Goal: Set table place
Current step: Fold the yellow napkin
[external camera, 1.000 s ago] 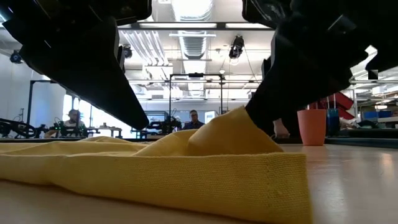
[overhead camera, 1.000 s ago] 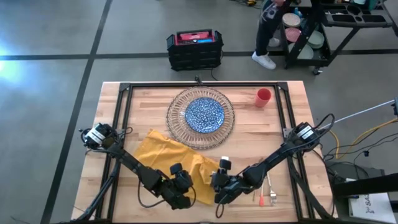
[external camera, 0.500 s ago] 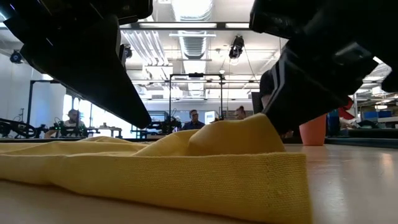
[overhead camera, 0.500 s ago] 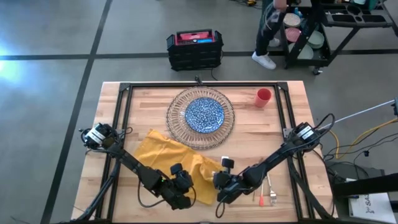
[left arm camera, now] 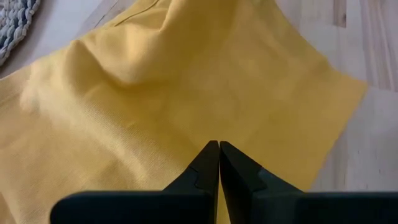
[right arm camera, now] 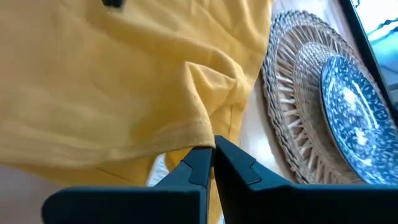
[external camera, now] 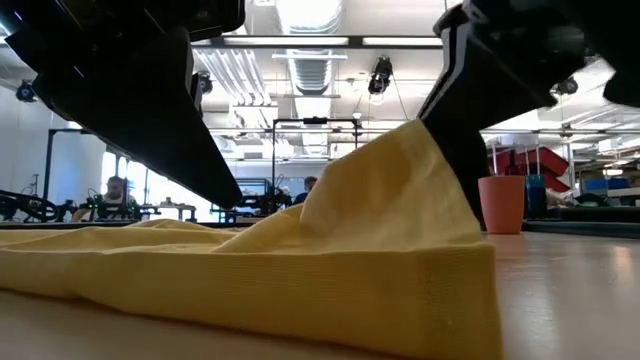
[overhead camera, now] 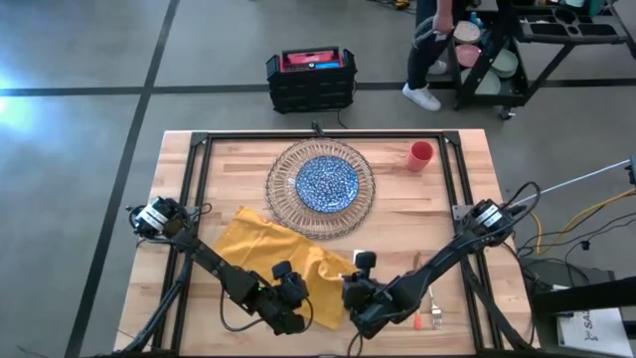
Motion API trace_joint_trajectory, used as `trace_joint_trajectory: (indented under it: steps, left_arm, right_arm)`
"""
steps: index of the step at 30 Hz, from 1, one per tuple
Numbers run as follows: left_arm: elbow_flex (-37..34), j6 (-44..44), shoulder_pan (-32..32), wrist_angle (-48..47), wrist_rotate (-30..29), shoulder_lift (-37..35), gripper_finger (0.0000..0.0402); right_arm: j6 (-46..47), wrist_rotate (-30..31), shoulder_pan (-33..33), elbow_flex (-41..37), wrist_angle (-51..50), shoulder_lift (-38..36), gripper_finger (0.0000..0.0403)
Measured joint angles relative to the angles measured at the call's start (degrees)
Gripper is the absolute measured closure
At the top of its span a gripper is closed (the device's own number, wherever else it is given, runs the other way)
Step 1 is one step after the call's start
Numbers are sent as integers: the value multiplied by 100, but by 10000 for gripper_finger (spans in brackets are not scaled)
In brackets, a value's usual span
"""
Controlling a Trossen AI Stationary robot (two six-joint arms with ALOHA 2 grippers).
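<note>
Yellow napkin (overhead camera: 281, 256) spread in rumpled folds on the near half of the table (overhead camera: 457, 179), its far edge just short of the charger (overhead camera: 320, 187). One near corner pulled up into a peak, seen in the low view as a raised point of cloth (external camera: 400, 190) above the rest of the flat, wrinkled fabric.

Right gripper (right arm camera: 212, 144) clenched on that napkin corner, fingers pinched together with the hem caught between the tips, cloth draping away from the grip. In the high view, right gripper (overhead camera: 358, 296) low over the napkin's near right edge.

Left gripper (left arm camera: 219, 145) pressed closed, tips meeting, resting on or just above the napkin's middle; whether any cloth is caught between them cannot be told. From above, left gripper (overhead camera: 288, 298) at the napkin's near edge, beside the right one.

Blue plate (overhead camera: 327, 183) centred on the charger at the table's far middle. Red cup (overhead camera: 421, 155) upright to the right of the charger, apart from it. Cutlery (overhead camera: 429, 303) lying near the table's near right edge, partly under the right arm.
</note>
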Motion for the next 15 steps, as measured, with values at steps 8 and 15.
trace_joint_trajectory:
  steps: [8,15]
  left_arm:
    - [0,0,0,43,3,0,402]
    - [0,4,0,43,3,0,402]
  right_arm:
    - [-278,1063,39,326,-849,527,403]
    - [-246,2004,158,652,-1674,581,403]
